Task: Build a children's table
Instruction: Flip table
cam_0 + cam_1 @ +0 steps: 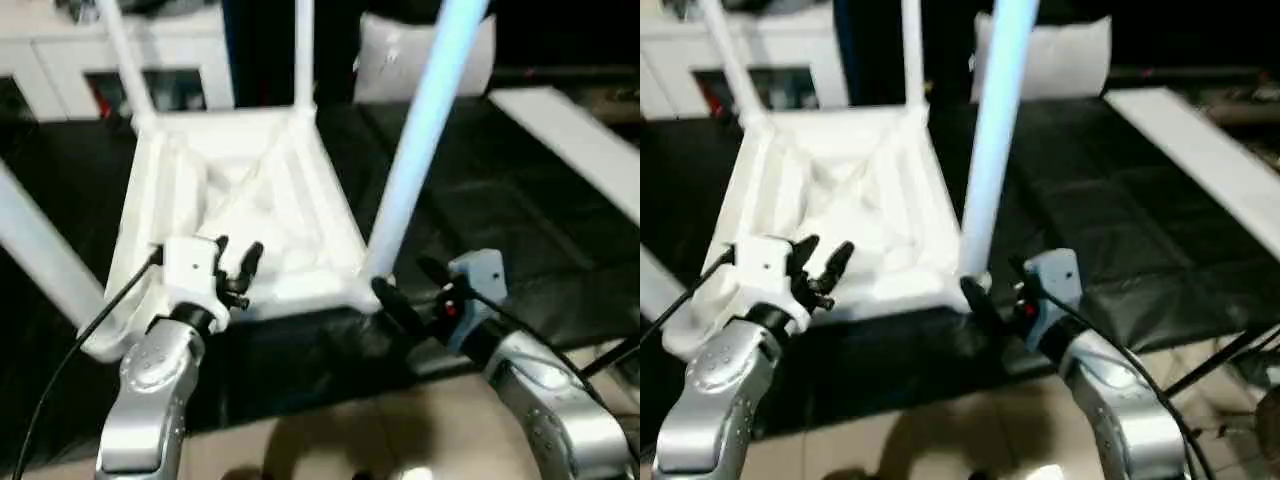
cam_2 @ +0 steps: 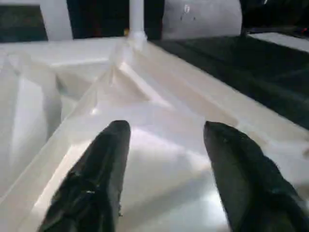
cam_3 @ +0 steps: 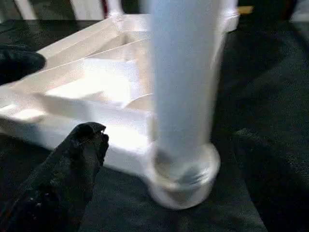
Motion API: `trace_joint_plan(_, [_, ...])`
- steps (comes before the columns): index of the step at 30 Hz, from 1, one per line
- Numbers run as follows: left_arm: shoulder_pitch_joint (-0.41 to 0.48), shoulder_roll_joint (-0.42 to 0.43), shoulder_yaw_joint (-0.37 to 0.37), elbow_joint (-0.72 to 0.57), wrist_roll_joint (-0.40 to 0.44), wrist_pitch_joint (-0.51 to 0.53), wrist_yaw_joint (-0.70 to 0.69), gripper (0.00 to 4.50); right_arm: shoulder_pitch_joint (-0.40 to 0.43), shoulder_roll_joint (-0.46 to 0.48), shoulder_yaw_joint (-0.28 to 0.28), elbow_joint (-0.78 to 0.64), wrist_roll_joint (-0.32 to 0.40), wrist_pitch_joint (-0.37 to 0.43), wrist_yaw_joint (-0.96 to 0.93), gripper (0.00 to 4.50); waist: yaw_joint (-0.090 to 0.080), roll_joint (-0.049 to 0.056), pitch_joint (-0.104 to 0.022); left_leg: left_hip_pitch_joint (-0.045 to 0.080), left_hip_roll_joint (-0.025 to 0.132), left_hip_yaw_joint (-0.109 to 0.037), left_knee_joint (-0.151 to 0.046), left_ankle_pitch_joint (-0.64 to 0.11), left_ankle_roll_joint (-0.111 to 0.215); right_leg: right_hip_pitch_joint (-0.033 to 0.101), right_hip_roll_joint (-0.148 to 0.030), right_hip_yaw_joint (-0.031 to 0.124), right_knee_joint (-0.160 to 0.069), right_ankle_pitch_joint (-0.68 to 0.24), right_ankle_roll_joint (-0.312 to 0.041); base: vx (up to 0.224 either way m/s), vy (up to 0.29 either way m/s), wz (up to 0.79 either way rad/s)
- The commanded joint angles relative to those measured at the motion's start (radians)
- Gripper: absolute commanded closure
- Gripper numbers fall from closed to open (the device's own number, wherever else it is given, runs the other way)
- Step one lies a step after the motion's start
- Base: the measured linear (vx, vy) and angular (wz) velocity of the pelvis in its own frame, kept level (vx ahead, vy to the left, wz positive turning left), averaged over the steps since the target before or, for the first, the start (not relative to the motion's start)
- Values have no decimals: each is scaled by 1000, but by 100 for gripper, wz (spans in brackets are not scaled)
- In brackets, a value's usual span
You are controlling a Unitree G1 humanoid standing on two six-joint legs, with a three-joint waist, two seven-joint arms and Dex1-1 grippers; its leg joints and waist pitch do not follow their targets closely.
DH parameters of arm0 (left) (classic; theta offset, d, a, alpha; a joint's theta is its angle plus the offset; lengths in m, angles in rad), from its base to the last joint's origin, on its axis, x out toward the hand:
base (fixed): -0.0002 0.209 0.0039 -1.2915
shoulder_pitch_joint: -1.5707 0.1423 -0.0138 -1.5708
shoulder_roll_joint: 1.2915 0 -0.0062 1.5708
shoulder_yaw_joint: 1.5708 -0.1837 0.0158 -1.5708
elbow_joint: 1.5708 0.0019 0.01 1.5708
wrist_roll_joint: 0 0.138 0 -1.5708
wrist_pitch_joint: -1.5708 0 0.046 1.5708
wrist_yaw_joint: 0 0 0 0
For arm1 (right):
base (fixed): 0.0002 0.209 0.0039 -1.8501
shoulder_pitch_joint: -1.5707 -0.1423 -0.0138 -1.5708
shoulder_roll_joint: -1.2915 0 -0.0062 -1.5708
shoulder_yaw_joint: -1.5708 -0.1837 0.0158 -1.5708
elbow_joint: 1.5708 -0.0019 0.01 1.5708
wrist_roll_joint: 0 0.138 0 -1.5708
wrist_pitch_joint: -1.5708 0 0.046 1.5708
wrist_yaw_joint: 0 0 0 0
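The table top (image 1: 240, 215) lies upside down on the black surface (image 1: 480, 200), ribbed underside facing up. All places below are given relative to this top.

Legs: four white legs rise from the corner sockets. The near-right leg (image 1: 420, 140) stands in its socket (image 3: 183, 174), long axis running steeply up and away from the surface. The two far legs (image 1: 303, 50) stand at the far corners; the near-left leg (image 1: 40, 250) leans out past the top's left edge.

Right gripper (image 1: 405, 300): it sits just beside the near-right socket, on the robot's side of the corner, with the fingers spread wide and nothing between them. One finger (image 3: 72, 164) lies close to the socket without visible contact. This arm is the nearer one to that leg — any seating or pressing move on it would probably start here.

Left gripper (image 1: 238, 268): it hovers over the near edge of the top, between the two near corners. The fingers (image 2: 104, 159) stand apart and pinch nothing; the ribbed underside lies directly ahead of them.

Surroundings: a white cabinet (image 1: 60, 70) stands beyond the far edge, and a white board (image 1: 570, 140) lies on the surface well to the right. Neither obstructs either gripper.

Judged state: all four legs appear fitted; checking seating or turning the table upright likely remains.
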State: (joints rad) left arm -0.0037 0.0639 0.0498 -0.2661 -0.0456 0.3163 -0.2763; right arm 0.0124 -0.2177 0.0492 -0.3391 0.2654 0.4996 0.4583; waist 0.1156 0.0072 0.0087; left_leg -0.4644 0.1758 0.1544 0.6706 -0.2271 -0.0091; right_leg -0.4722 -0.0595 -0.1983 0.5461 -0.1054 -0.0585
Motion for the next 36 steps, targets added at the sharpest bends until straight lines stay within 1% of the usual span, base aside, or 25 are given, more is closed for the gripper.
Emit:
trace_joint_plan(1, [5, 2, -4, -31, 1, -12, 12, 154, -1, -12, 4, 0, 1, 4, 5, 0, 6, 17, -52, 33, 123, -42, -107, 26, 340, 61, -62, 56, -19, -401, 35, -172, 12, 4])
trace_joint_plan(2, [6, 10, -12, -33, 10, -4, 10, 142, -5, -27, 17, 2, -21, 11, 1, 0, 13, 8, -26, -19, 99, -76, -151, -219, 280, 114, -86, 31, 48, -524, 42, -186, -12, 33])
trace_joint_plan(3, [5, 26, -28, -31, 40, 1, 17, 131, -8, -42, 34, 5, -35, 7, 17, 0, 43, 14, 10, -46, 69, -72, -262, -759, 22, 130, -3, 88, 229, -448, 39, -186, -12, 33])
trace_joint_plan(4, [4, 27, -29, -31, 43, 1, 18, 125, -9, -43, 36, 6, -36, 6, 18, 0, 55, 7, 11, -45, 70, -73, -267, -796, -6, 130, -3, 118, 252, -422, 24, -98, -96, 76])
trace_joint_plan(5, [5, 20, -27, -34, 46, 1, 34, 125, -7, -47, 39, 10, -47, -4, 14, 0, 66, -4, 12, -28, 55, -62, -248, -770, -26, 120, -16, 148, 242, -470, 7, -71, -173, 79])
trace_joint_plan(6, [9, -1, -12, -44, 28, -11, 54, 112, 1, -44, 28, 14, -37, -32, 22, 0, 27, -44, 55, 171, -71, -50, 203, -311, -43, -88, -188, 138, -113, -1188, -132, -71, -173, 79])
trace_joint_plan(7, [16, -15, -1, -51, 19, -19, 68, 98, 8, -40, 17, 12, -24, -39, 22, 0, -3, -18, 46, 176, -75, -39, 197, -219, -1, -68, -125, 220, -129, -1225, -171, -75, -123, 40])
trace_joint_plan(8, [24, -23, 6, -57, 12, -26, 76, 87, 13, -38, 8, 10, -10, -41, 25, 0, 12, -45, 54, 104, -86, -29, 200, -242, 42, 37, -117, 226, -96, -1147, -225, 0, 0, 0])
trace_joint_plan(9, [34, -26, 7, -64, 8, -30, 78, 83, 15, -43, 1, 10, 1, -35, 34, 0, 41, -33, 40, 121, -30, -38, 65, -301, 61, 134, -84, 219, -42, -811, -226, 0, 0, 0])
trace_joint_plan(10, [34, -26, 7, -64, 8, -30, 78, 81, 15, -43, 1, 10, 1, -35, 34, 0, 48, -7, 22, 171, -5, -41, 10, -234, 67, 126, -59, 197, -33, -695, -189, -123, -57, 37])
trace_joint_plan(11, [39, -23, 5, -66, 9, -27, 78, 81, 14, -48, 0, 13, 3, -39, 42, 0, 19, 27, 23, 213, 168, -120, -106, -343, 66, 65, -39, 156, 36, -499, -75, -179, -53, 32])
trace_joint_plan(12, [47, -19, 6, -67, 12, -20, 84, 60, 7, -54, 0, 21, -7, -53, 37, 0, 2, 25, 17, 163, 214, -117, -157, -411, 51, 109, -73, 151, 124, -251, -16, -179, -53, 32])
trace_joint_plan(13, [50, -15, 5, -68, 11, -23, 84, 60, 1, -60, 3, 28, -16, -66, 37, 0, -5, 14, 6, 165, 187, -111, -152, -394, 66, 114, -95, 163, 121, -145, -6, -76, -12, -5])
trace_joint_plan(14, [54, -14, 6, -70, 6, -29, 82, 40, -3, -59, 0, 33, -7, -56, 39, 0, -3, 8, 11, 153, 145, -96, -143, -391, 60, 123, -115, 183, 85, -126, -16, -68, -26, -11])
trace_joint_plan(15, [54, -16, 20, -68, 6, -27, 97, 40, -11, -60, 4, 40, -7, -58, 44, 0, 9, -19, 31, 141, 50, -53, -102, -352, -11, 133, -159, 210, -27, -628, 30, -68, -26, -11])
trace_joint_plan(16, [54, -17, 22, -68, 7, -26, 99, 38, -12, -60, 5, 41, -7, -58, 44, 0, 11, -26, 34, 156, 36, -45, -85, -302, -18, 119, -159, 210, -54, -791, 59, 0, 0, 0])
trace_joint_plan(17, [52, -24, 35, -64, 4, -23, 105, 28, -16, -56, 5, 46, -3, -59, 44, 0, 9, -39, 26, 153, 15, -36, -86, -195, -8, 126, -139, 197, -70, -892, 113, 0, 0, 0])
trace_joint_plan(18, [49, -25, 46, -60, 6, -15, 114, 13, -20, -54, 5, 51, -1, -60, 45, 0, 9, -34, 16, 148, 23, -39, -113, -144, 6, 137, -121, 184, -65, -780, 113, 0, 0, 0])
trace_joint_plan(20, [42, -26, 73, -47, 17, -3, 151, 4, -33, -51, 7, 69, -8, -80, 49, 0, 4, -27, 8, 146, 40, -45, -129, -139, 17, 138, -108, 178, -49, -604, 75, 0, 0, 0])
trace_joint_plan(21, [36, -27, 93, -37, 26, 5, 180, 4, -48, -49, 9, 85, -7, -96, 59, 0, -3, -16, 7, 137, 57, -53, -138, -138, 33, 142, -107, 179, -35, -439, 7, 0, 0, 0])
trace_joint_plan(27, [44, -14, 113, -13, 18, -17, 193, 4, -147, -57, 26, 181, 2, -132, 116, 0, -7, -12, -4, 122, 60, -49, -124, -48, 78, 147, -112, 180, -15, -247, -123, 0, 0, 0])
trace_joint_plan(31, [54, -35, 135, -9, 27, -36, 247, 4, -241, -29, 11, 308, -15, -105, 71, 0, -1, -9, -16, 116, 64, -51, -112, 46, 114, 146, -113, 178, 6, -107, -164, 0, 0, 0])
trace_joint_plan(33, [54, -45, 153, -15, 22, -42, 265, 4, -267, -15, -3, 355, -36, -132, 25, 0, -3, -12, -12, 112, 63, -47, -112, 30, 117, 145, -116, 175, 1, -132, -182, 0, 0, 0])
trace_joint_plan(35, [55, -39, 162, -10, 27, -52, 276, 4, -285, -5, -21, 391, -54, -155, -20, 0, -3, -7, -8, 114, 64, -47, -116, -8, 100, 144, -116, 173, -7, -201, -173, 0, 0, 0])
trace_joint_plan(36, [51, -35, 169, -13, 15, -53, 270, 4, -293, 5, -40, 408, -61, -164, -58, 0, -3, -14, -4, 116, 63, -46, -120, -34, 88, 144, -117, 174, -12, -252, -160, 0, 0, 0])
